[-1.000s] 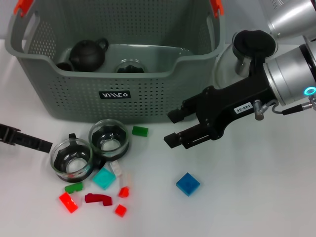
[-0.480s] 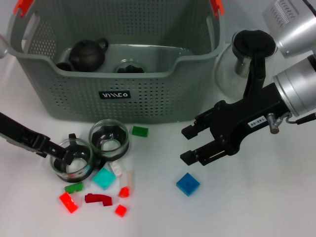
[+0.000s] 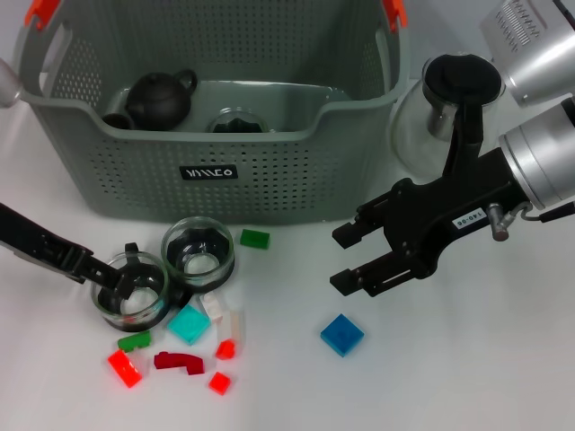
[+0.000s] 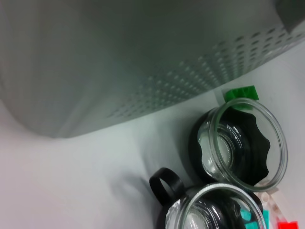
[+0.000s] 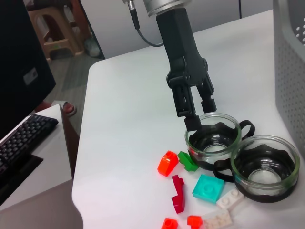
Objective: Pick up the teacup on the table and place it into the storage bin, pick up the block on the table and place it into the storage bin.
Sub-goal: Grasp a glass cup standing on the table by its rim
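Two glass teacups with black bases stand in front of the grey storage bin (image 3: 269, 171): a left teacup (image 3: 132, 289) and a right teacup (image 3: 198, 252). My left gripper (image 3: 115, 280) reaches in from the left, open, with its fingers straddling the left teacup's near rim (image 5: 213, 138); the right wrist view shows the same left gripper (image 5: 200, 117). Several blocks lie nearby: a green block (image 3: 254, 238), a cyan block (image 3: 189, 323) and a blue block (image 3: 342, 334). My right gripper (image 3: 339, 259) hangs open and empty, up and right of the blue block.
A glass pitcher (image 3: 449, 99) with a black handle stands right of the bin, behind my right arm. Inside the bin sit a dark teapot (image 3: 160, 97) and a glass cup (image 3: 238, 121). Small red blocks (image 3: 178, 362) and a green one lie near the front edge.
My left gripper has moved right and onto the left teacup's rim. My right gripper has drawn back to the right, away from the bin's front.
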